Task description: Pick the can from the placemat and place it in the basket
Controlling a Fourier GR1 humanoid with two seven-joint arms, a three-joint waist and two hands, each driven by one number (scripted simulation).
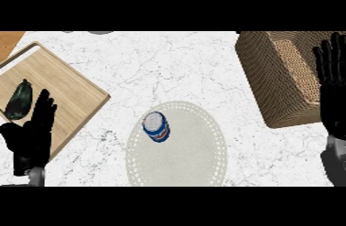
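Upright blue-white metal can (156, 127) on round beige placemat (196, 163): prob light, stiff, slick, so wrap mid-wall; left hand (30, 137) & right hand (332, 99) fingers straight, empty.

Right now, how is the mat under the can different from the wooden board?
The placemat is round and pale grey; the cutting board is rectangular and light wood. The placemat carries the can; the cutting board carries a dark vegetable. Both lie flat on the counter.
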